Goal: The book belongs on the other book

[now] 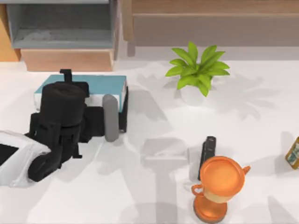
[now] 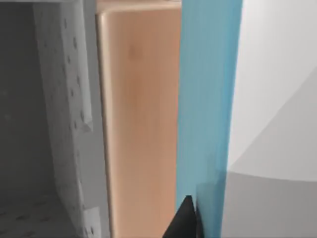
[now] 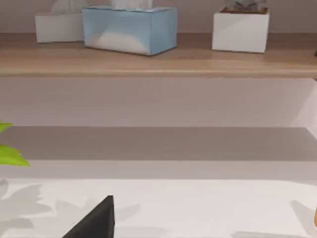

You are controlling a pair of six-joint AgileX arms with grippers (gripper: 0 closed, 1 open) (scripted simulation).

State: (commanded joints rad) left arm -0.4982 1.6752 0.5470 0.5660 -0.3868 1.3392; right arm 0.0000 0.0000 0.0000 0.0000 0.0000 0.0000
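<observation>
The book, teal with white page edges, lies at the back left of the table, just in front of the cabinet. My left arm reaches over it from the left, and my left gripper sits at the book's near right part. In the left wrist view the teal cover runs close past the camera. A black slab shows under the book's near right corner; it may be the other book, but the arm hides most of it. A dark part of my right gripper hangs over bare table, facing the back shelf.
A grey and wooden cabinet stands right behind the book. A potted plant is at the back middle. An orange trophy and a slim black object sit at the front right. A small box is at the right edge.
</observation>
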